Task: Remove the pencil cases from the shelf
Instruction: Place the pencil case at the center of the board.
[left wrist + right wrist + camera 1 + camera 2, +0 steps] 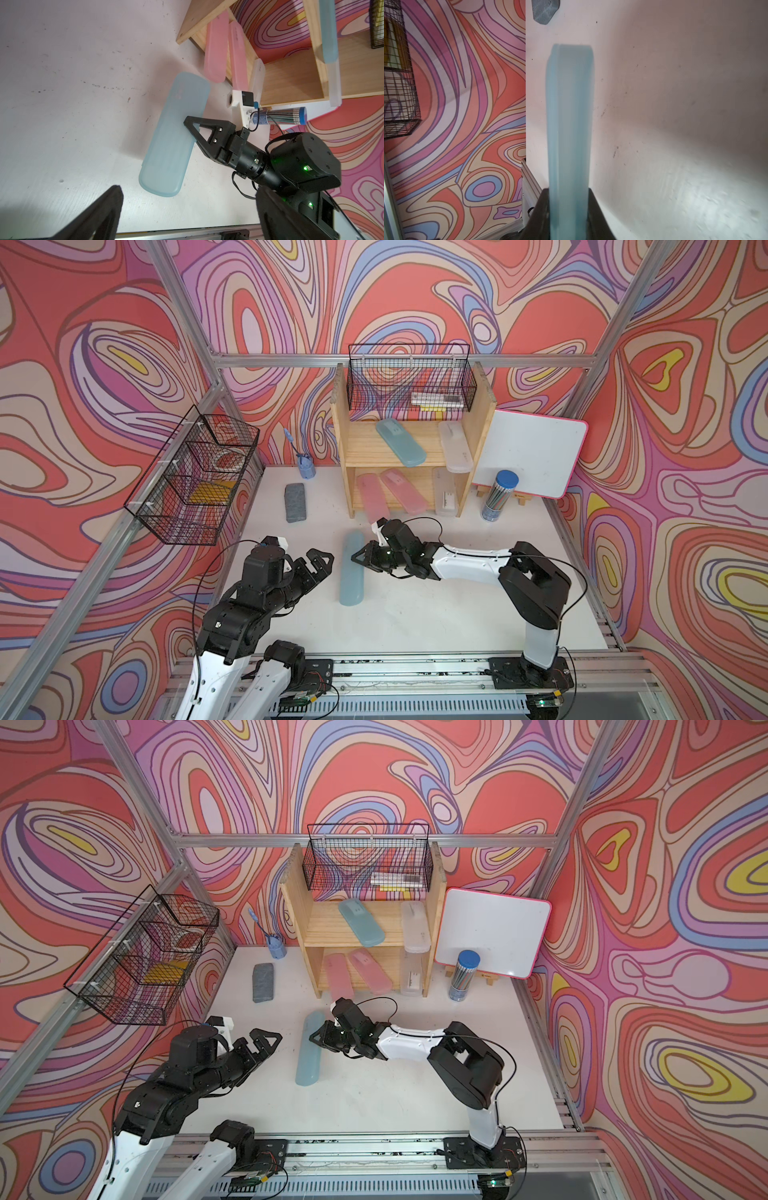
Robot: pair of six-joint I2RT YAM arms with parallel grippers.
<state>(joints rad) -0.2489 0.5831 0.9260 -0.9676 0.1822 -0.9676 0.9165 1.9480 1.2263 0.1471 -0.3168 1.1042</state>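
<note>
- in both top views the right gripper pinches a teal pencil case at mid-length, by its long edge. that looks like a balanced hold for laying it flat on the table, clear of the shelf. its long axis runs from the shelf front toward the robot's base.
- the left gripper hovers just beside that case, jaws spread wide, holding nothing.
- five cases sit on the shelf: a second teal case and a clear case above, two pink cases and another clear case below.
- left wrist view: the right gripper's finger lies over the case's edge. the pink cases jut past the lower board — easy next picks, i judge.
- right wrist view: the teal pencil case sits edge-on between both jaws — whether it is fully set down, i cannot tell.
</note>
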